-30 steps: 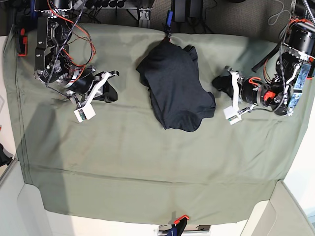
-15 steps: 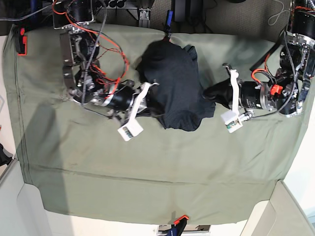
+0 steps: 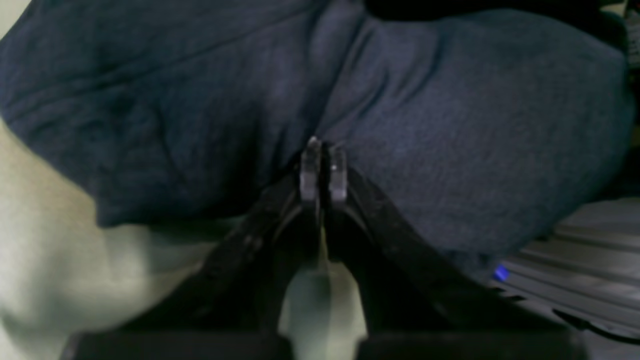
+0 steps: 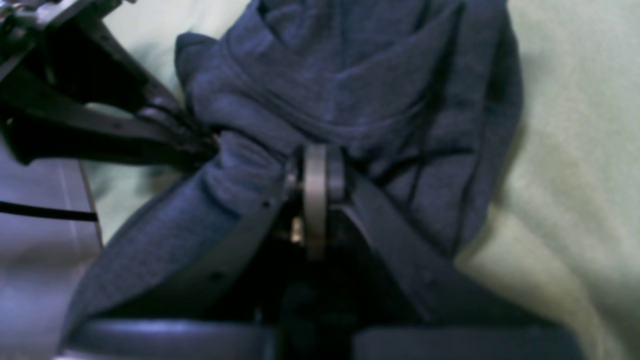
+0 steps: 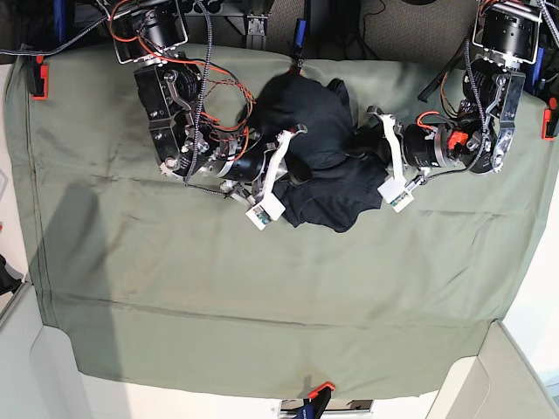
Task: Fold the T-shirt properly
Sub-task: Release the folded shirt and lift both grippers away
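While bunched: T-shirt (image 5: 316, 153) btwn 2 hands

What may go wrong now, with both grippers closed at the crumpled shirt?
1. The T-shirt lies bunched, so the shut left gripper and right gripper may pinch several layers together.
2. Both press into it from opposite sides; pulling apart might stretch it.
3. The green cloth may get dragged along.

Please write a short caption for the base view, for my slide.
Both arms reach into the crumpled dark T-shirt on the green table cloth.
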Controlling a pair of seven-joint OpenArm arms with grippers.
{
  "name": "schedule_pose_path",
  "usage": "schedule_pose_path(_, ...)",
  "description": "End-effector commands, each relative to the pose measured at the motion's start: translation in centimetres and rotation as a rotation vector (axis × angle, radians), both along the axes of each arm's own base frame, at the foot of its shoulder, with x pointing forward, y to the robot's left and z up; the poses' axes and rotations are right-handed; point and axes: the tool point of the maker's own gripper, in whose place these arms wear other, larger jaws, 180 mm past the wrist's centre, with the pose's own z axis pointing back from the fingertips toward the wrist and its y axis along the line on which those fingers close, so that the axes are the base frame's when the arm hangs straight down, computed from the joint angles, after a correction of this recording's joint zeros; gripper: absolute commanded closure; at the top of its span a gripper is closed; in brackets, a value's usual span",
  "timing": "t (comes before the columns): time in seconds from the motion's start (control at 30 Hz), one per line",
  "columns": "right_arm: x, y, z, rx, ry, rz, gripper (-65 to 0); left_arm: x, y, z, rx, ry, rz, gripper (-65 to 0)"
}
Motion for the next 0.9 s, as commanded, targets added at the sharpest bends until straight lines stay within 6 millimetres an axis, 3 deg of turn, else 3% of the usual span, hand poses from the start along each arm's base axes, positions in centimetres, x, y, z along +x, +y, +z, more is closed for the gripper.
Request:
schedule_pose_path(0.0, 0.6, 0.4, 1.4, 0.021, -0.03, 0.004, 0.0, 1.4, -0.5, 2.7, -0.039, -0.079, -0.016, -1.5)
schedule_pose_path(0.17, 1.3, 0.8, 6.7, 0.068, -0.159, 0.021, 0.0, 1.5, -1.8, 8.3, -0.015, -0.253, -0.12, -1.5)
schedule_pose_path(0.37, 2.4, -0.9, 9.5, 0.051, -0.223, -0.023, 0.0, -0.2, -0.9, 9.1, 0.06, -0.273, -0.187, -1.5)
schedule_pose_path(0.47, 2.3, -3.1, 9.1, 0.04, -0.192, -0.049, 0.0, -2.3, -0.2, 7.8, 0.095, -0.213, -0.211, -1.5)
schedule_pose_path(0.57, 0.7, -6.0, 7.5, 0.028, -0.147, -0.097, 0.0, -5.4, 0.9, 6.2, 0.117, -0.127, -0.204, -1.5)
schedule_pose_path(0.7, -2.3, -9.9, 4.9, -0.015, -0.072, -0.152, 0.0, -8.0, 3.2, 5.5, 0.143, -0.07, -0.137, -1.5)
schedule_pose_path(0.87, -7.5, -14.4, 2.5, -0.11, 0.005, -0.184, 0.0, -12.2, 5.1, 5.6, 0.169, 0.007, -0.087, -1.5)
